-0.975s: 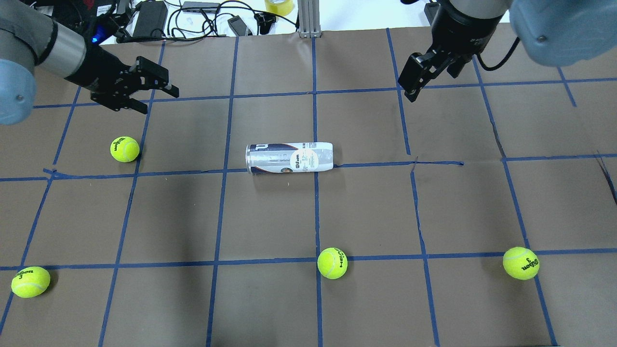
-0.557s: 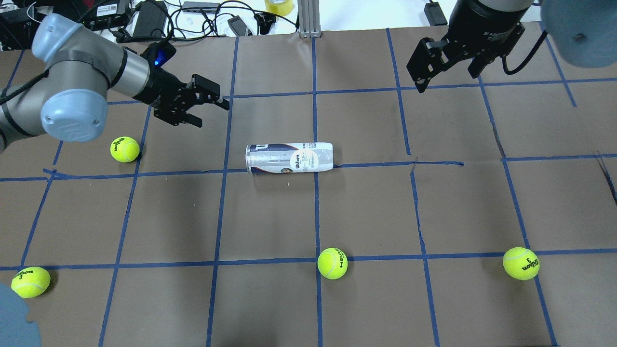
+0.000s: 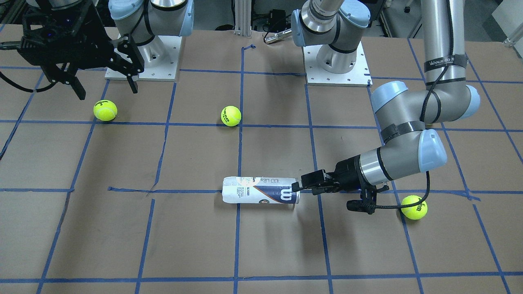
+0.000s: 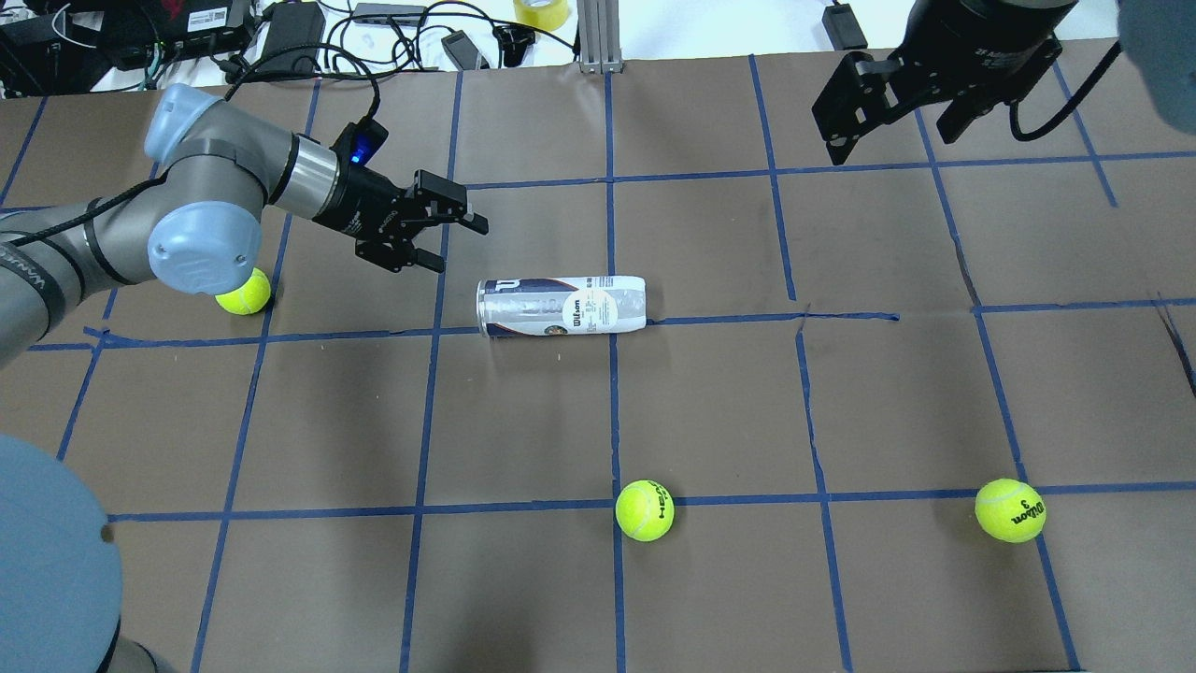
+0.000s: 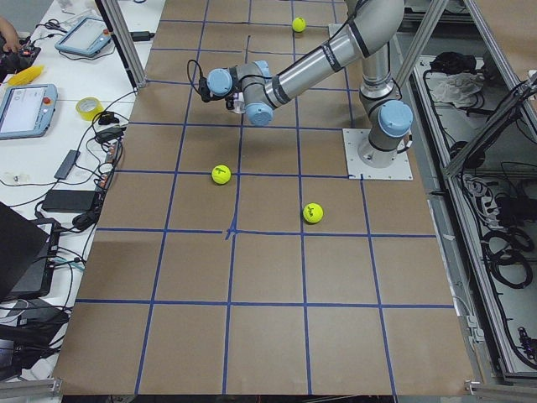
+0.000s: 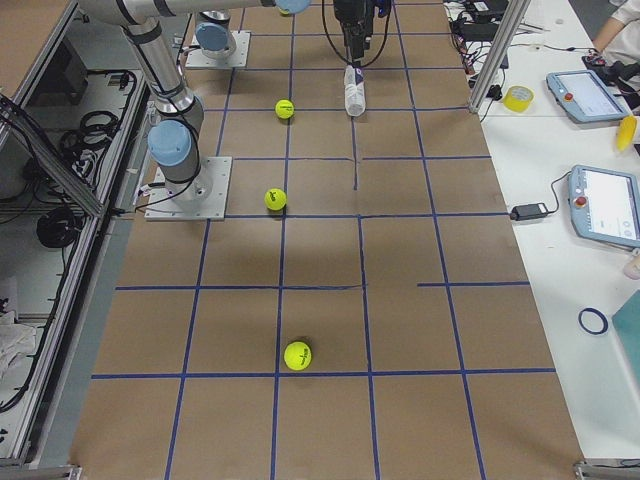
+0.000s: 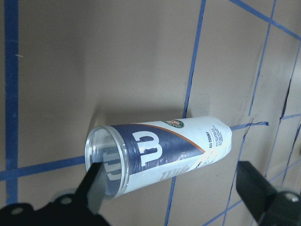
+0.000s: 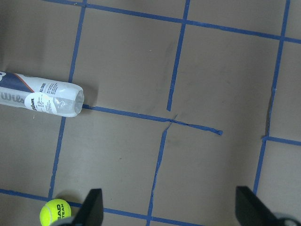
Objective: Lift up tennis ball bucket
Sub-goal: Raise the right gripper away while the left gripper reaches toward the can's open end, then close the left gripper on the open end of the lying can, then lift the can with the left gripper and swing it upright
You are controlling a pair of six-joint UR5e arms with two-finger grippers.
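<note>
Left claw [image 4: 462, 247] nearer clear, navy-labelled tennis ball bucket [image 4: 561, 306]

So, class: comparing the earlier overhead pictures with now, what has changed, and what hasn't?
The left tool swung in from the far left and now sits open near the open end of the can. The right tool drew back rightward and is also open. Nothing was gripped. The can and the visible balls stayed put.
</note>
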